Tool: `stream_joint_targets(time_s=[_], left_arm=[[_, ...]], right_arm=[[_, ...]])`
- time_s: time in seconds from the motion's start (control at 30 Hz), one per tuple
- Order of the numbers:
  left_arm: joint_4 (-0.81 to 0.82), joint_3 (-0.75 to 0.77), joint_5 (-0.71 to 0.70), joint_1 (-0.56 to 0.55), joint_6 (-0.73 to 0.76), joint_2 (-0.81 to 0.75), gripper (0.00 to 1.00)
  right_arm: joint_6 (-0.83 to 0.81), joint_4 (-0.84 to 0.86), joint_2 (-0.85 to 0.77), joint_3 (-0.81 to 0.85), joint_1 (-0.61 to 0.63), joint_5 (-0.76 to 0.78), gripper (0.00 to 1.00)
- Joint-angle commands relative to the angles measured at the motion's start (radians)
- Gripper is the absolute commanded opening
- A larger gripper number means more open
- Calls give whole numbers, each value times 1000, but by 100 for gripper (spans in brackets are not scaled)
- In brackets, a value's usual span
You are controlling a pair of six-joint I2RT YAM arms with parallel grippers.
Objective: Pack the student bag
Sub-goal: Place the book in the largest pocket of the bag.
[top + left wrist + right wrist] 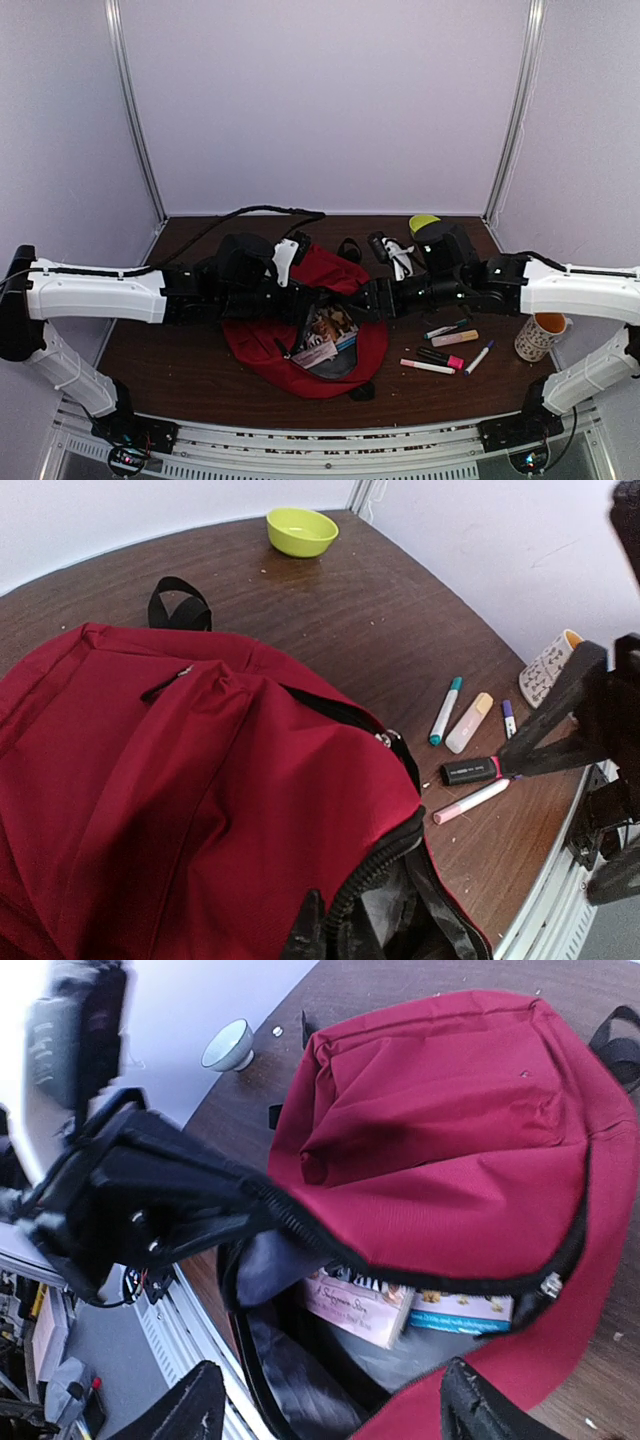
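Centrally on the dark wooden table [190,365] lies the student bag [300,375], flat on its back between the two arms. Its long axis runs from the near edge toward the back wall, leaning a little to the right at the far end; the black top loop [180,600] points away from the arm bases, toward the yellow-green bowl [302,530] in the far right corner. The main zipper is undone, and the mouth gapes on the near-right side; inside, a pink-covered book [360,1305] and a blue booklet [460,1310] stand side by side. The left gripper [225,1210] reaches in from the left and has the zippered rim of that mouth lifted; its jaws look clamped on the fabric edge, though the tips are partly buried in the cloth, so this is not beyond doubt. The right gripper [335,1410] hangs over the opening from the right, its fingers [195,1410] wide apart and touching nothing. To the right of the bag, on bare wood, lie a teal-capped pen [445,710] and a peach highlighter [468,722] just beside each other, among other pens; a patterned mug [548,668] stands farther right.
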Motion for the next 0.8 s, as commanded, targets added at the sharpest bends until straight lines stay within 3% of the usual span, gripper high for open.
stream_joint_targets(time_s=[0.0,0.27,0.5,0.77], left_arm=[[18,67,-10,11,-32,42,0],[8,64,11,11,-61,89,0],[-5,59,51,10,-53,141,0],[-15,-31,8,10,-82,111,0]], right_arm=[[-78,-158,-123,-28,4,91,81],[-147,-347,-287,-28,2,310,86],[-89,-470,-323,-60,-9,549,84],[-56,-565,-275,-125,-12,404,78]])
